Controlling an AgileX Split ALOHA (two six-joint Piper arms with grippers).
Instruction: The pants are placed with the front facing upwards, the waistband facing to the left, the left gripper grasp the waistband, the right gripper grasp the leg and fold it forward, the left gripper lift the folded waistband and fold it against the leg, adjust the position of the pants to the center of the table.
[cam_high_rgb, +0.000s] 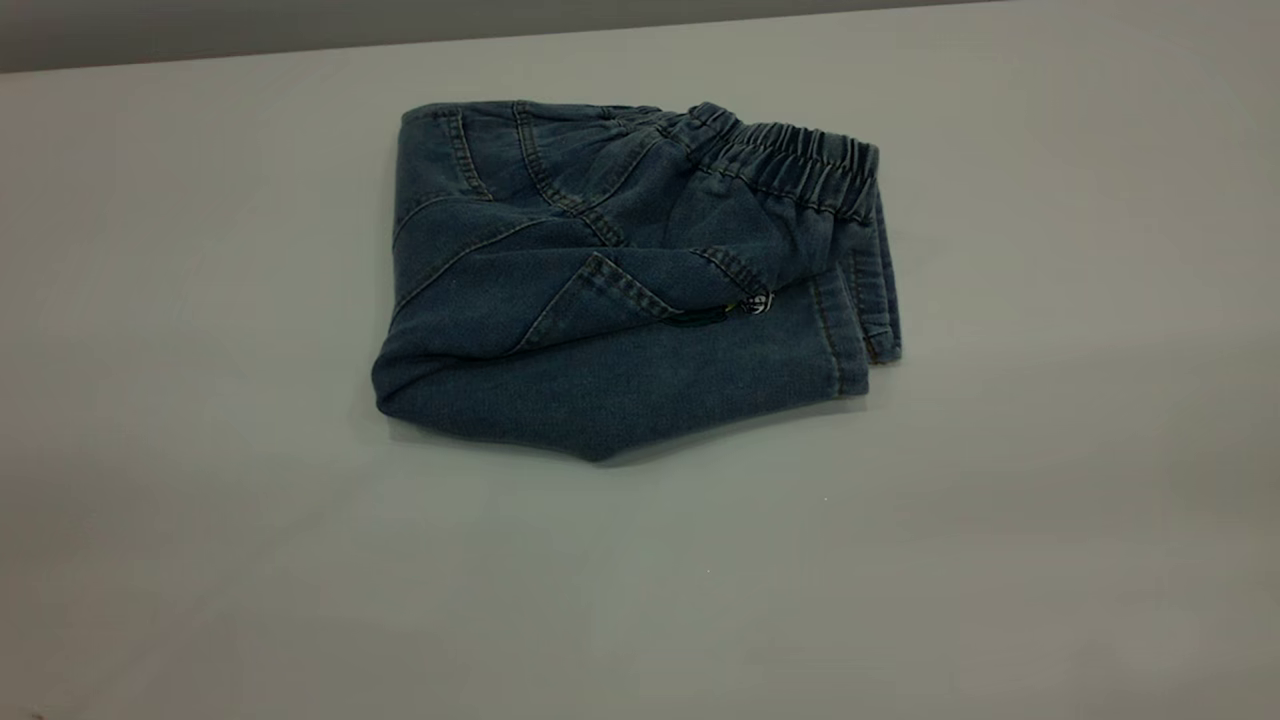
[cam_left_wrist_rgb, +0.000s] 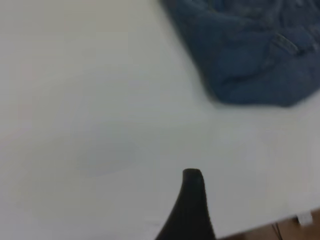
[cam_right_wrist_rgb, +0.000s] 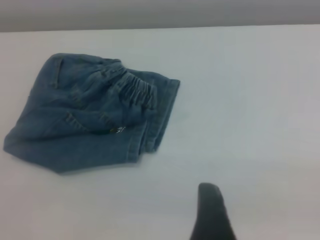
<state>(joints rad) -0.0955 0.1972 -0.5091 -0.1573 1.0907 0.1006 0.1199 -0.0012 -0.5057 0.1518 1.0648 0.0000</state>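
Note:
The blue denim pants (cam_high_rgb: 620, 290) lie folded into a compact bundle on the table (cam_high_rgb: 200, 450), a little behind its middle. The gathered waistband (cam_high_rgb: 790, 160) lies on top along the bundle's far right edge, over the leg (cam_high_rgb: 700, 380), whose stitched hem (cam_high_rgb: 850, 340) faces right. Neither gripper shows in the exterior view. The left gripper (cam_left_wrist_rgb: 192, 200) hangs over bare tabletop, well apart from the pants (cam_left_wrist_rgb: 250, 55). Also over bare tabletop, the right gripper (cam_right_wrist_rgb: 212, 210) is off to the side of the pants (cam_right_wrist_rgb: 90, 115), with the waistband (cam_right_wrist_rgb: 135, 90) toward it. Nothing is held.
The table's far edge (cam_high_rgb: 300, 45) runs along the back against a grey wall. In the left wrist view a table edge (cam_left_wrist_rgb: 260, 227) lies close by, with brown floor, a cable and a small white piece (cam_left_wrist_rgb: 304, 218) beyond it.

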